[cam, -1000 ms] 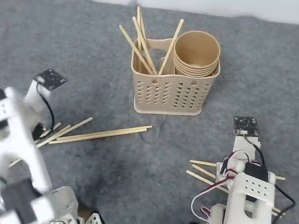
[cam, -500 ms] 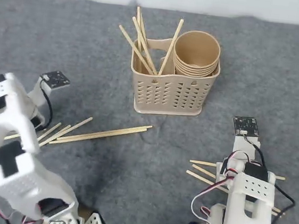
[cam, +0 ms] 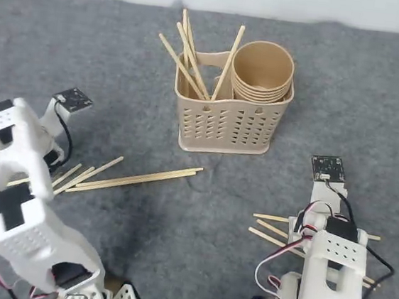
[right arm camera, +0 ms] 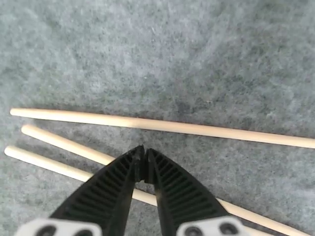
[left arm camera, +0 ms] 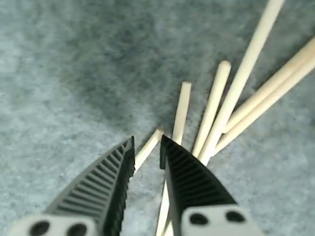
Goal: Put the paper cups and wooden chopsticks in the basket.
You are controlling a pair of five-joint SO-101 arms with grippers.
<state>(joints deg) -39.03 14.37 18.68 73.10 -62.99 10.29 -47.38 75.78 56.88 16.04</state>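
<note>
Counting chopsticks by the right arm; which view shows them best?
The right wrist view: three chopsticks lie unhidden beneath the shut right gripper. The high view shows their ends sticking out from under that arm; the left wrist view, another bunch.

Basket [cam: 223, 127]: one.
Paper cups [cam: 263, 67]: one nested stack; about five rims show, exact count unclear.
Basket chopsticks [cam: 194, 67]: five, leaning in basket.
Left loose chopsticks [cam: 136, 178]: four plain in high view, more part-hidden under arm; left wrist view [left arm camera: 214, 105] gives six ends.
Right loose chopsticks [cam: 271, 218]: three in high view; three again in right wrist view [right arm camera: 162, 125].
Loose total: nine at least.
Arms: two, left arm [cam: 14, 151], right arm [cam: 334, 256].
</note>
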